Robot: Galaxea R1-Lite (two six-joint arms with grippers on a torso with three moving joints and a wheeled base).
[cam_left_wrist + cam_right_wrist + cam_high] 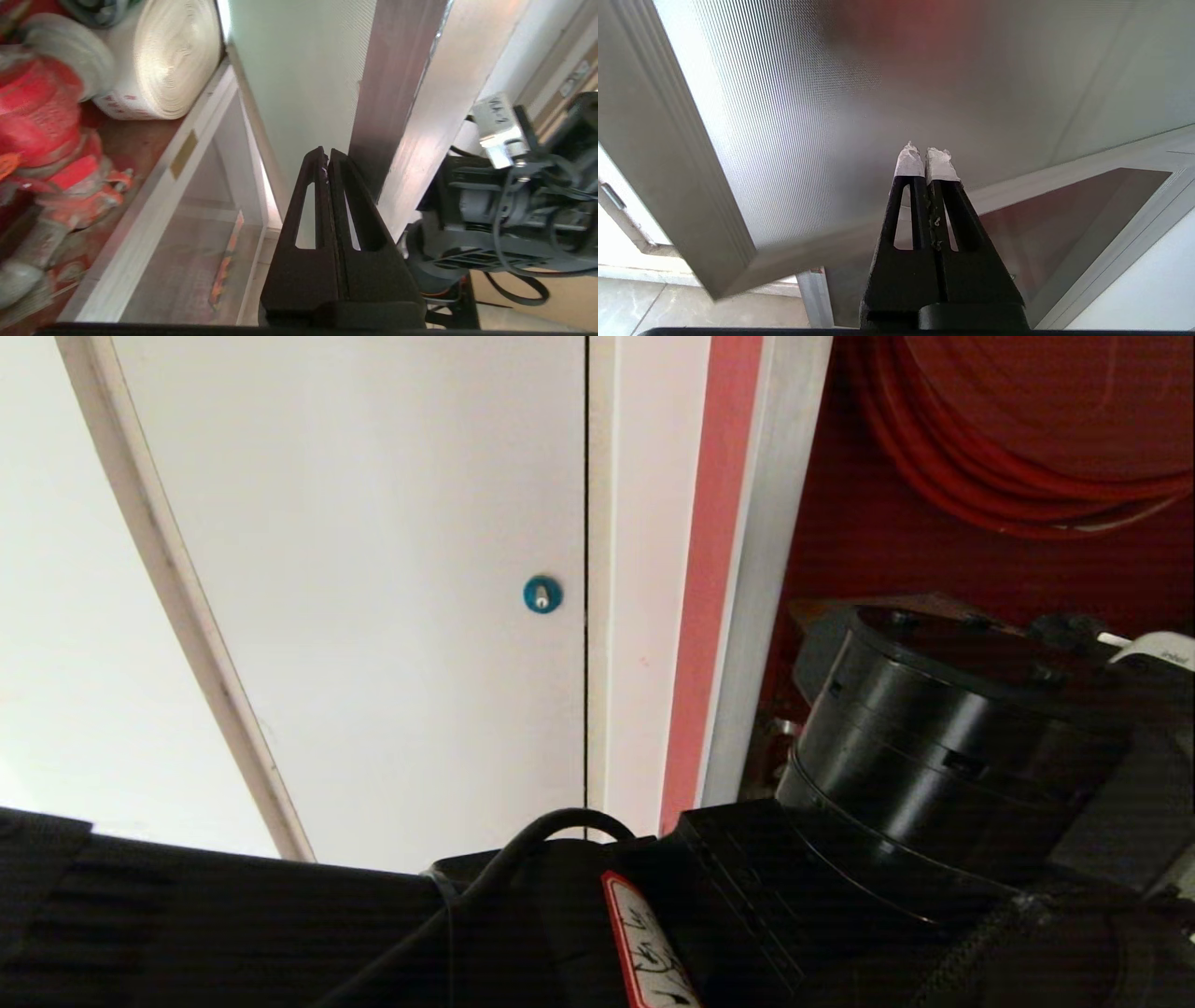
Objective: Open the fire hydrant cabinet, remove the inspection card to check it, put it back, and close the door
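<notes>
The fire hydrant cabinet (761,569) stands open, red inside, with the red hose reel (1027,467) above. In the left wrist view I see its white rolled hose (159,56) and red valve (51,140). The door (878,93) is swung out, and its silver edge (402,116) runs right beside my left gripper (327,154), which is shut and empty. My left arm (934,737) fills the head view's lower right and hides the fingers there. My right gripper (927,156) is shut and empty, low in front of the door's glass. A tan-brown flat edge (822,609) shows behind the arm; I cannot tell if it is the inspection card.
A plain white panel with a blue round lock (542,594) is left of the cabinet. Below the cabinet's shelf sits a smaller glass panel with a reddish label (224,261). My own body and cables (514,219) crowd the space beside the door's edge.
</notes>
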